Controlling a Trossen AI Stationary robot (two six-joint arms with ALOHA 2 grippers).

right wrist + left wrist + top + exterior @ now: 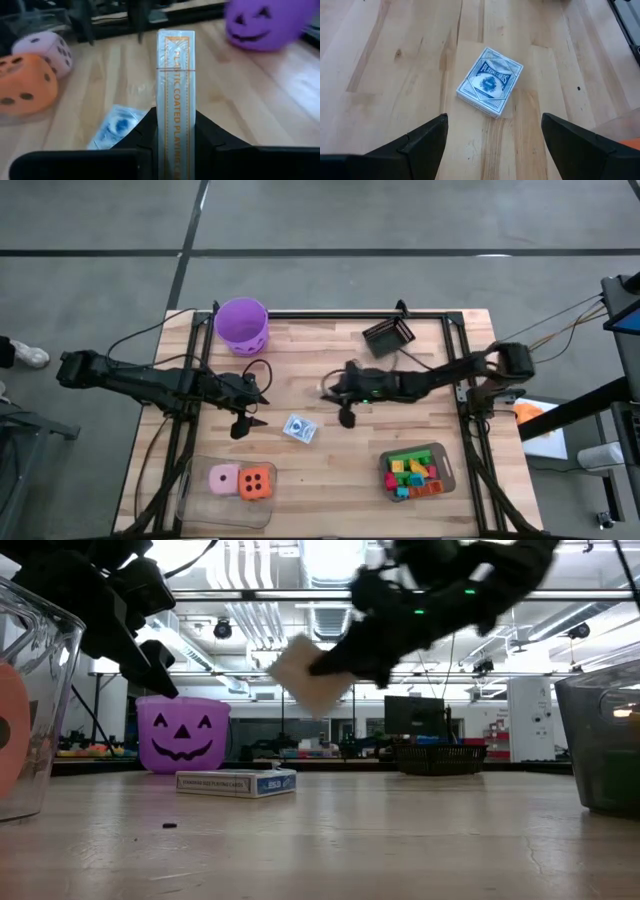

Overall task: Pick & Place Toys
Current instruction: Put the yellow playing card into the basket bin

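Observation:
A white-blue card pack point(300, 429) lies flat on the wooden table point(420, 410), near its middle. My left gripper point(250, 410) hovers open just left of it; in the left wrist view the pack point(490, 82) lies ahead of the spread fingers. My right gripper point(332, 388) is over the table's middle, shut on a second card pack point(175, 75) with orange print, held up in the air point(310, 675). Pink and orange dice point(242, 482) sit in a clear tray at the near left. Coloured bricks point(412, 473) fill a grey tray at the near right. My right gripper pinches the orange-print pack by its two broad faces point(175, 117) between its two fingers. The pack stands on edge between them, its narrow side toward the wrist camera, and sticks out well past the fingertips. It is lifted clear of the table and tilted point(318, 680).
A purple pumpkin-face bucket point(242, 325) stands at the far left of the table. A black basket point(388, 335) sits at the far right. Bare wood lies between the two trays and around the flat pack.

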